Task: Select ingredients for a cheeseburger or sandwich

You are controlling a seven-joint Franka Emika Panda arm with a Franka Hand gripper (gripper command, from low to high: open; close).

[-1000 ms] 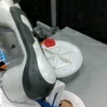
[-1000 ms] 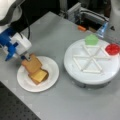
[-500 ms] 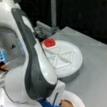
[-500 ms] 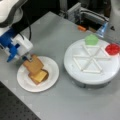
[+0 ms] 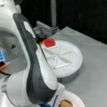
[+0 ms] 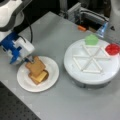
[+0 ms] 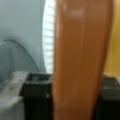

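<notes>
The claw is gripping the top toast square by its edge — its fingers are pressing both sides. The toast is lying over the cheese square on the paper plate, on the worktop.

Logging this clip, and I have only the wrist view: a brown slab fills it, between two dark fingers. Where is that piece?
Observer: In a front view the gripper grips the top toast square at its edge, over a white paper plate.
Operator: Anything under the toast?
Observer: A yellow cheese square shows beneath it, on that plate.
Operator: What else is on the table?
Observer: A round white tray at a front view's right, with a green piece and a red piece near its top rim.
</notes>
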